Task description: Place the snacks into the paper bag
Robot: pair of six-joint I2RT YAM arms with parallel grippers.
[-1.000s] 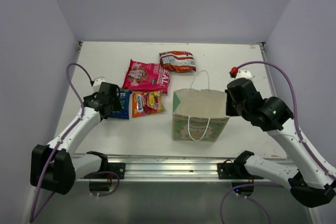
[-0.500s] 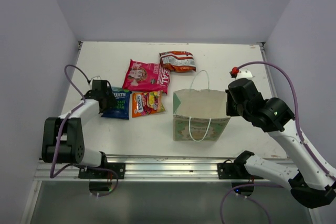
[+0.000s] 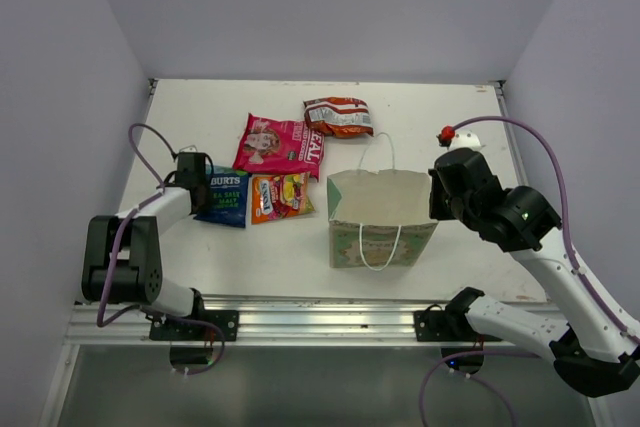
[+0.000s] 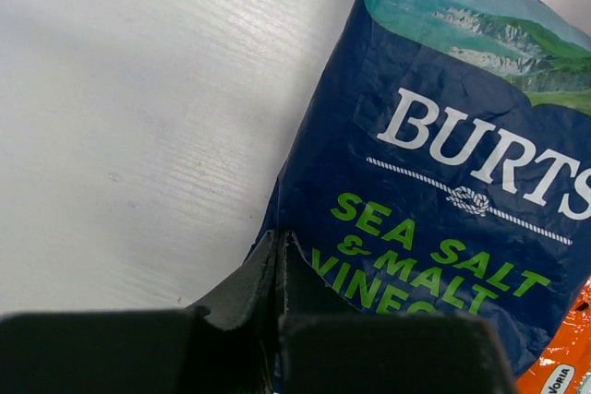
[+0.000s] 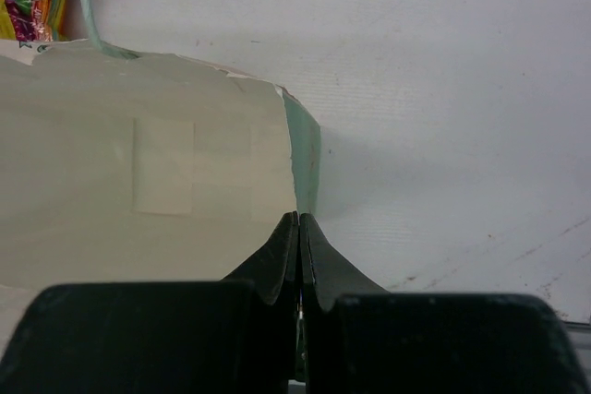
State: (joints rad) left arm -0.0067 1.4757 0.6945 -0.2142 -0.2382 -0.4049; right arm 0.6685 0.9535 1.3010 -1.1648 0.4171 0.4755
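The blue Burts crisp bag (image 3: 226, 195) lies flat on the desk (image 3: 190, 112) at the left, and the left fingers (image 4: 280, 244) are closed tight against its near left edge. They seem to have the foil seam pinched between them, though only a sliver of it. It looks like a light, air-puffed packet with a slick, crackly skin and brittle contents, so a hold on the flat crimped edge is better than squeezing the belly. A pinch this thin could slip once the packet swings free. The small orange-yellow candy packet (image 3: 280, 195) touches its right side and may drag along with it. The larger pink packet (image 3: 278, 144) sits just behind, and the red-white-brown crinkled packet (image 3: 338, 116) lies farther back. The paper bag (image 3: 380, 219) stands upright and open near the middle, well apart from the crisp bag. The right fingers (image 5: 297, 223) are shut on its right side wall, steadying thin paper that would otherwise tip or fold. Its white cord handles (image 3: 381, 152) loop over the mouth and could snag a packet coming in low. The small red object (image 3: 445, 134) at the right is a cable connector on the right arm.
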